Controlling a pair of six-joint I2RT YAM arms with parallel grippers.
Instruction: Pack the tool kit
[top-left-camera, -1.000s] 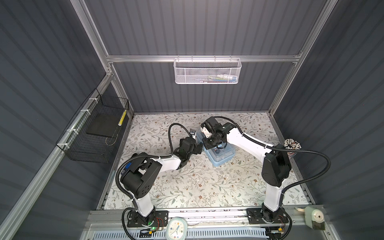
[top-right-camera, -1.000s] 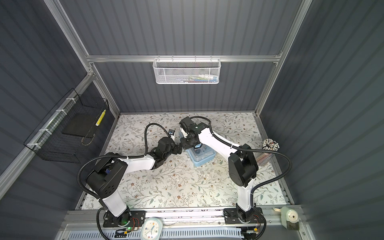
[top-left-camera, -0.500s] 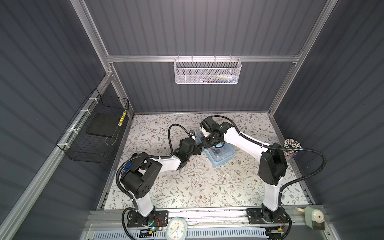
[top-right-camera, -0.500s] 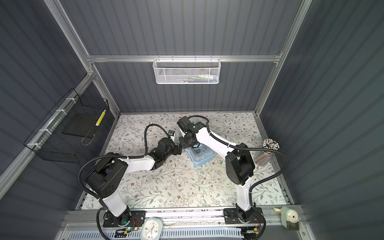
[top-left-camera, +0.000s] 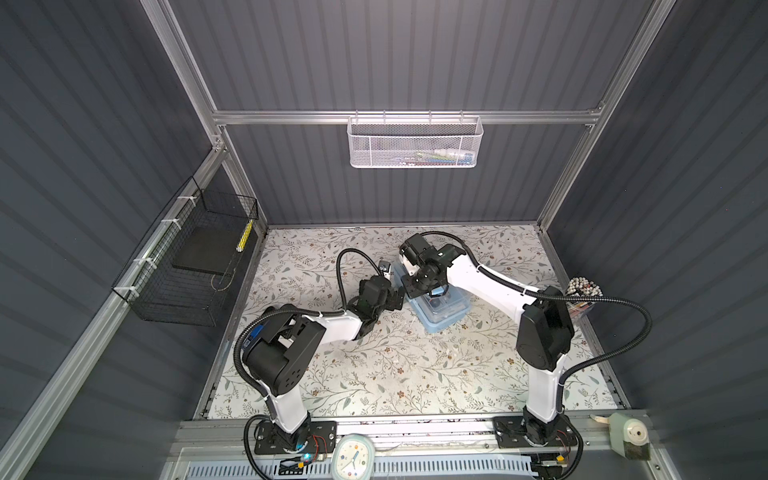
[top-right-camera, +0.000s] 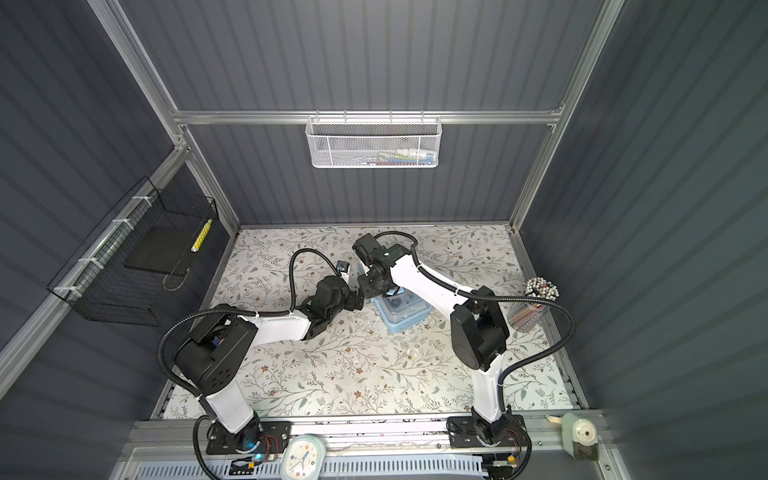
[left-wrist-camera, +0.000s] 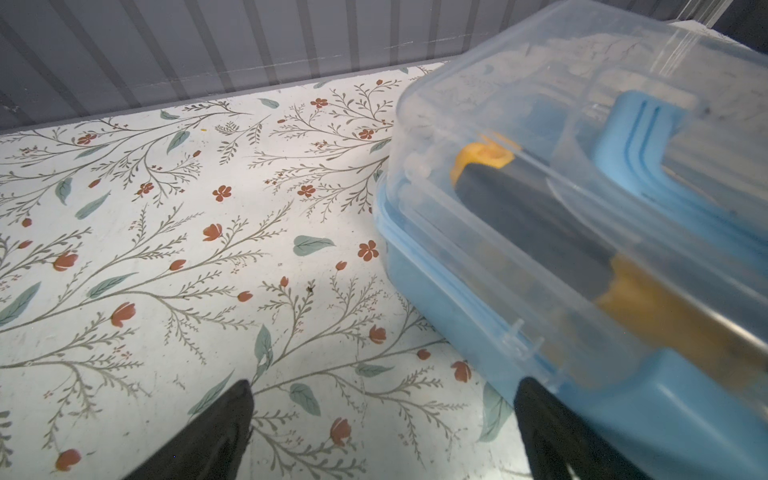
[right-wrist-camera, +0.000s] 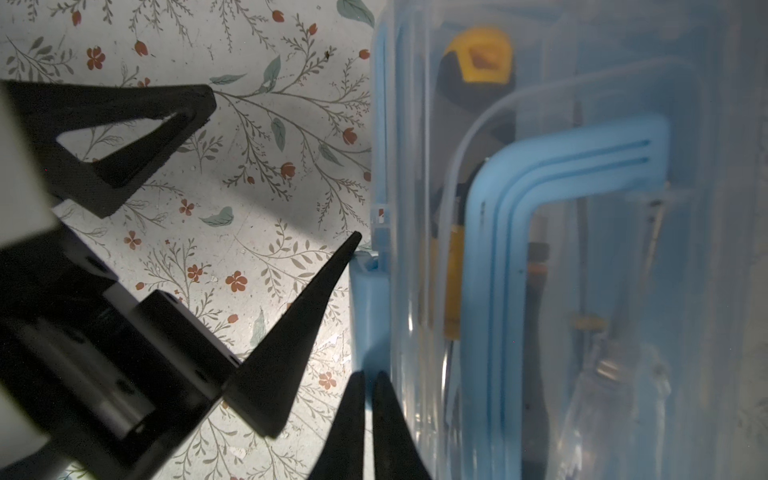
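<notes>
While clear-lidded light-blue plastic tool case (left-wrist-camera: 436, 291) sits closed on counter (left-wrist-camera: 166, 249), right gripper (right-wrist-camera: 369, 376), pressed together, noses blue latch (right-wrist-camera: 368, 299); left gripper (left-wrist-camera: 384, 384), spread wide, likely steadies case.

A white mesh basket (top-left-camera: 374, 145) is hanging from the back rail. A black wire basket (top-left-camera: 178, 291) is hanging on the side wall, holding a yellow stick (top-left-camera: 245, 236). A clock (top-left-camera: 352, 457) and a pencil sharpener (top-left-camera: 631, 436) are sitting along the front rail by the flowered bench (top-left-camera: 395, 365).
</notes>
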